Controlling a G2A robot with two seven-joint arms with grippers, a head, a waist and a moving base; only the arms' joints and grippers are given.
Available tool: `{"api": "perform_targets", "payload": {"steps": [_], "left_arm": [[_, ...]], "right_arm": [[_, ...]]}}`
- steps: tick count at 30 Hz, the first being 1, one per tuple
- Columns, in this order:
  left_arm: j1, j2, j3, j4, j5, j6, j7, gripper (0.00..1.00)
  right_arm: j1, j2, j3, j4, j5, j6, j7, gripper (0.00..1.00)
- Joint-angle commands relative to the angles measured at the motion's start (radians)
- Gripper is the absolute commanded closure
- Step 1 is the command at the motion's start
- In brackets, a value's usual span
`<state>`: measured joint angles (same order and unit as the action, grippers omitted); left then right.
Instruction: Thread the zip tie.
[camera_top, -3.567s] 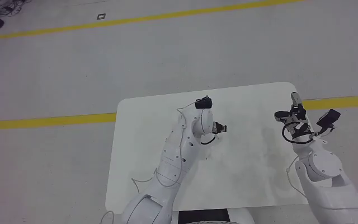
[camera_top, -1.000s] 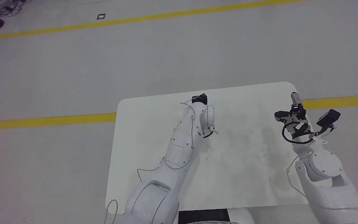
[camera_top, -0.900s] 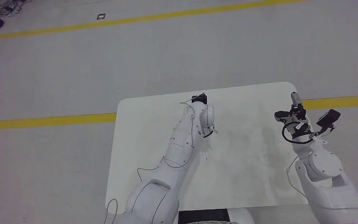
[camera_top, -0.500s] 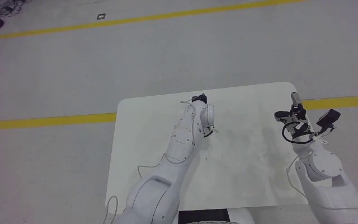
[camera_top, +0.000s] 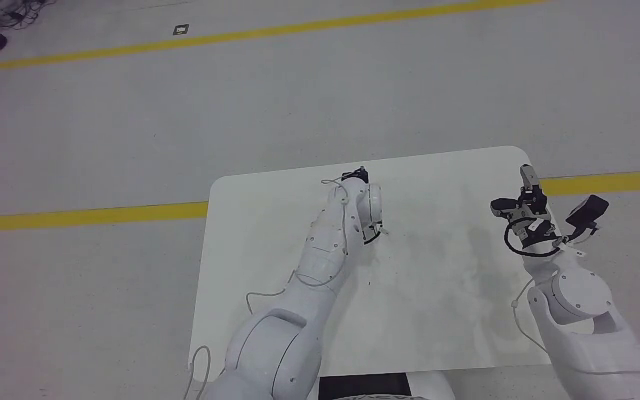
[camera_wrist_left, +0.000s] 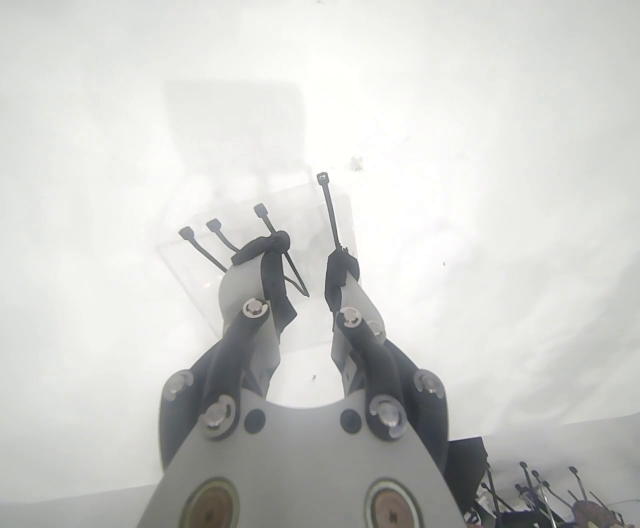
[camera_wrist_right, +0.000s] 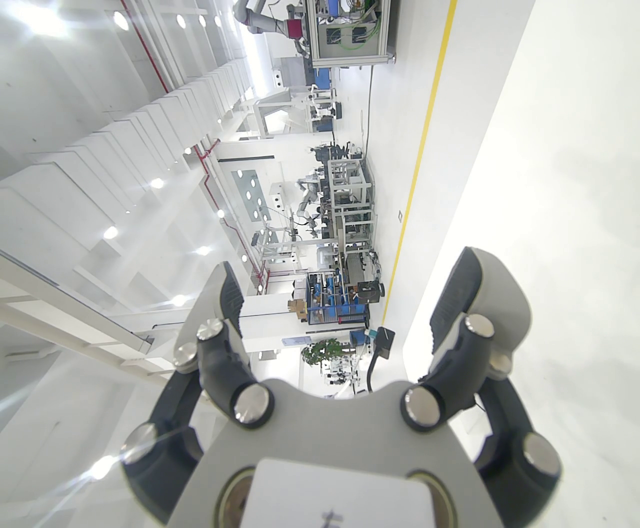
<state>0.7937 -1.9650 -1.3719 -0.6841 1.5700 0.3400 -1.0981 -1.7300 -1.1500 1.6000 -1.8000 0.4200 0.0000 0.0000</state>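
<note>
Several black zip ties stand upright in a clear holder block (camera_wrist_left: 192, 272) on the white table (camera_top: 450, 300). My left gripper (camera_wrist_left: 306, 257) hangs over the block, partly closed, with a fingertip on each side of the ties. The tallest zip tie (camera_wrist_left: 327, 205) runs down to one fingertip (camera_wrist_left: 342, 262). A shorter zip tie (camera_wrist_left: 261, 212) passes the other fingertip (camera_wrist_left: 270, 250). Nothing is clamped. In the top view the left wrist (camera_top: 358, 205) sits over the table's middle back. My right gripper (camera_wrist_right: 350, 295) is open and empty at the table's right edge (camera_top: 527, 190).
More black zip ties (camera_wrist_left: 540, 487) stand beside a dark object at the edge of the left wrist view. The table's right edge lies close to the right arm. Yellow floor lines (camera_top: 100, 215) run past the table.
Since 3.6 s ago the left gripper has swung from beside its wrist to beneath it, and the wrist has shifted slightly toward the table's back. The right arm has not moved.
</note>
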Motion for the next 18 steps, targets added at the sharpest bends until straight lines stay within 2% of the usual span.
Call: {"api": "perform_targets", "payload": {"steps": [1,8,18], "left_arm": [[-0.002,0.0,-0.002,0.004,0.0,0.0,0.005,0.8],[-0.004,-0.001,-0.009,0.009,0.0,0.0,0.014,0.74],[0.004,-0.001,-0.009,-0.008,0.0,0.0,0.011,0.73]], "right_arm": [[0.0,0.0,0.0,0.0,0.0,0.0,0.0,0.0],[0.0,0.0,0.0,0.0,0.0,0.0,0.0,0.0],[0.0,0.0,0.0,0.0,0.0,0.0,0.0,0.0]]}}
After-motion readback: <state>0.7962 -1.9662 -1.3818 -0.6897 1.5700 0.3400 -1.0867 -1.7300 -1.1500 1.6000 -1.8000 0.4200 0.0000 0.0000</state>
